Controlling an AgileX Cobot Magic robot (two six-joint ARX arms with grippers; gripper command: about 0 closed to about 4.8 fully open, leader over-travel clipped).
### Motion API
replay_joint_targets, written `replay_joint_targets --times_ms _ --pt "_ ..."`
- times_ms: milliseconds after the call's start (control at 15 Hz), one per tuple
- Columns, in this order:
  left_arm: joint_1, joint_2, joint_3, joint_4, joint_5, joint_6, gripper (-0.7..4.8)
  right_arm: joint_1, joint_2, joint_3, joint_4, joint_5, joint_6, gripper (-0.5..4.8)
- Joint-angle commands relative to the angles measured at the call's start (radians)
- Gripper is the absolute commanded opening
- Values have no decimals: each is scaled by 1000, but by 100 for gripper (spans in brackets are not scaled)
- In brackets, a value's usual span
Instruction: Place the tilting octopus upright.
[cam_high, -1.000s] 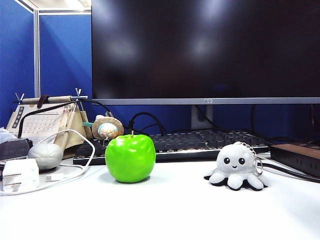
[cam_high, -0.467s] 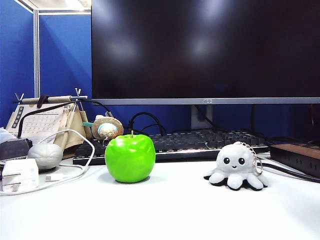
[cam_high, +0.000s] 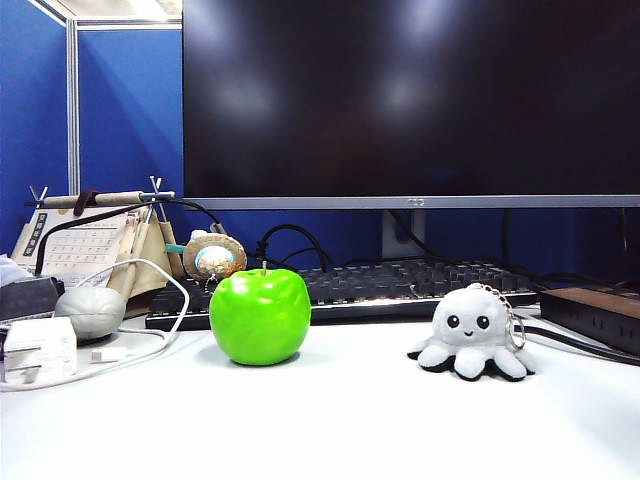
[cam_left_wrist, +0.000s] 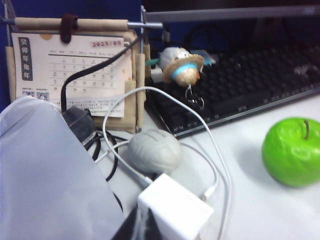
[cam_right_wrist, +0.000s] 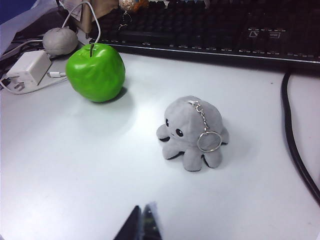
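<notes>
A white desk (cam_high: 340, 420) fills the front of the exterior view, with no arm visible there. The octopus (cam_high: 472, 332), a small grey-white plush with black eyes and a smile, sits upright on its tentacles on the right side of the desk, just in front of a black keyboard (cam_high: 400, 285). Its metal keyring (cam_right_wrist: 209, 141) hangs down its side. A green apple (cam_high: 260, 315) stands well apart from it, toward the left, also near the keyboard's front edge. Bare desk lies between the two and across the whole front.

The left edge is crowded: a grey pebble-like lump (cam_high: 91, 311), a white charger (cam_high: 40, 348) with a looping white cable (cam_left_wrist: 212, 165), and a desk calendar (cam_left_wrist: 70, 75) behind. A black cable (cam_right_wrist: 295, 145) runs along the desk to the right of the octopus. A large dark monitor (cam_high: 410, 100) closes off the back.

The left gripper (cam_left_wrist: 142, 227) hangs above the charger, fingertips pressed together, holding nothing. The right gripper (cam_right_wrist: 141, 225) hangs over bare desk in front of the octopus, near it but apart, fingertips likewise together and empty.
</notes>
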Motion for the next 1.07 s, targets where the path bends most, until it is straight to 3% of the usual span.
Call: replay_joint_targets --times_ms 67,400,800,1067 --pt "1 -10 -28 82 1 -24 22 0 0 3 11 -3 -3 -6" --pt "1 -11 -31 84 -23 -23 22 0 0 3 11 -3 -3 -6" --pt "1 -17 -107 248 -22 -84 22 0 0 3 11 -2 -3 -6" --pt "1 -17 -112 253 -26 -83 22 0 0 3 11 -3 -3 -6"
